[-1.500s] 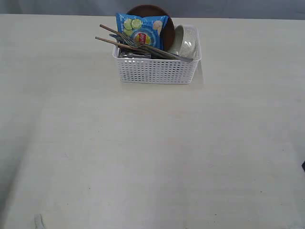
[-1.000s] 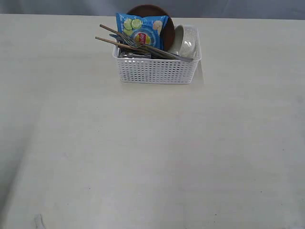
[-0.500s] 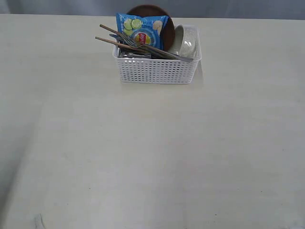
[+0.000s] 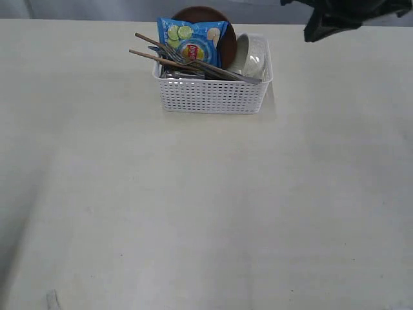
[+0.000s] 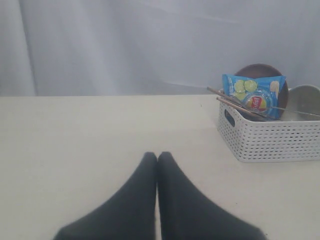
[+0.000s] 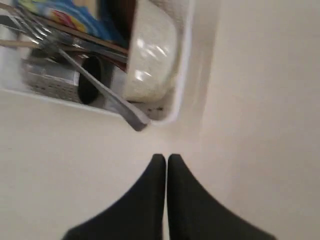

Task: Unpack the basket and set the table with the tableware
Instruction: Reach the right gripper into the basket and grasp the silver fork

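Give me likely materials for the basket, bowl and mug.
Basket: white plastic by the look, matte, with a moulded grid of holes and a solid rim.
Bowl: off-white and glossy, with bright highlights; ceramic or melamine, cannot tell which.
Mug: metal, probably steel, grey and reflective, with a textured-looking wall.

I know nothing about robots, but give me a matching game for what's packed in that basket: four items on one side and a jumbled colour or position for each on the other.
Things:
1. chip bag
2. plate
3. bowl
4. chopsticks

Descriptions (sides as in the exterior view):
A. wooden, poking out past the left rim of the basket
B. blue
C. off-white, at the basket's right end
D. brown, standing at the back

Pairs: 1-B, 2-D, 3-C, 4-A
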